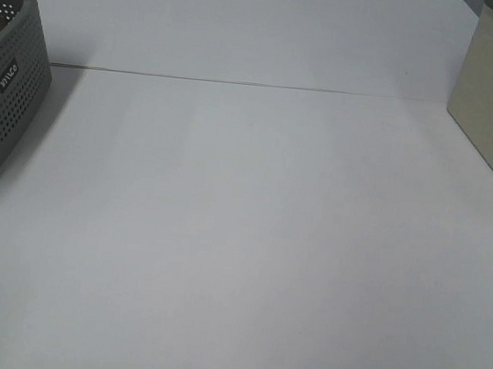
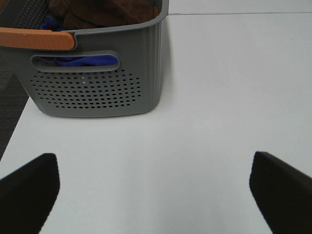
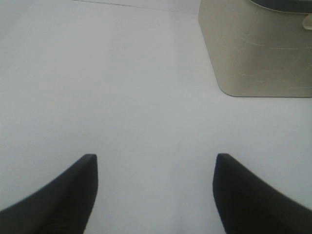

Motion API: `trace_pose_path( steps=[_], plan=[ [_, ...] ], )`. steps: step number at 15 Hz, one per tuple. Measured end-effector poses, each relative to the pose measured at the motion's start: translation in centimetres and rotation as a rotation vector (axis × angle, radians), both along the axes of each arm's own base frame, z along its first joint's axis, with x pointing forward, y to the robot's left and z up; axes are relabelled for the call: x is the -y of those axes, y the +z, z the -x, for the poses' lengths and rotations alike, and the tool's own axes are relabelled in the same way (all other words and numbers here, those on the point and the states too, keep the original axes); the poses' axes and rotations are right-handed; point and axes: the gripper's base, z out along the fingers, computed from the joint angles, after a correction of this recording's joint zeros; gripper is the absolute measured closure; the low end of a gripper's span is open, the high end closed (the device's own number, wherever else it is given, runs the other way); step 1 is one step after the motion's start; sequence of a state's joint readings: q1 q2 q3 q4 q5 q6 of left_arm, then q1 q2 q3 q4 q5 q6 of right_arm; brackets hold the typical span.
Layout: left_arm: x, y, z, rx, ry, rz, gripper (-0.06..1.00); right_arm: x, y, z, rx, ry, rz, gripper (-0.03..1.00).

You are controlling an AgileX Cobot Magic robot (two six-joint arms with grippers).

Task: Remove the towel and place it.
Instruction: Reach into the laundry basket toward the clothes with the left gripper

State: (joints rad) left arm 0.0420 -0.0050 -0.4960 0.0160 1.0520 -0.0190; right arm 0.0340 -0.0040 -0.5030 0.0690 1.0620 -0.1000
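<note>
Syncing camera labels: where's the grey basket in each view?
Exterior high: basket at the left edge, upper half, partly cut off.
Left wrist: basket ahead of the left gripper, holed end wall facing the camera, brown towel inside.
Right wrist: not in it; a beige bin shows instead.
Shared landmark: the white table, in all three views.

1. My left gripper (image 2: 155, 195) is spread wide, and its two dark fingers (image 2: 29, 192) show only as tips at opposite edges of the left wrist view.
2. Those jaws are well apart and grip nothing.
3. My right gripper (image 3: 155, 195) is spread too, its dark fingers (image 3: 66, 197) tapering to blunt tips with clear space between them.
4. Both wrists tilt forward and down. The arms behind them are out of sight.
</note>
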Motion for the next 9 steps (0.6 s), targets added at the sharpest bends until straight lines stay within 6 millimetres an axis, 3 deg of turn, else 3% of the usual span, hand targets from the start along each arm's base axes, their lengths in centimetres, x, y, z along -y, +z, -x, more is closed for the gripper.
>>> trace_pose_path(
  steps=[9],
  plan=[
    [-0.02, 0.0, 0.0, 0.0, 0.001, -0.002, -0.05, 0.0, 0.0, 0.0, 0.0, 0.0, 0.0, 0.31]
  ],
)
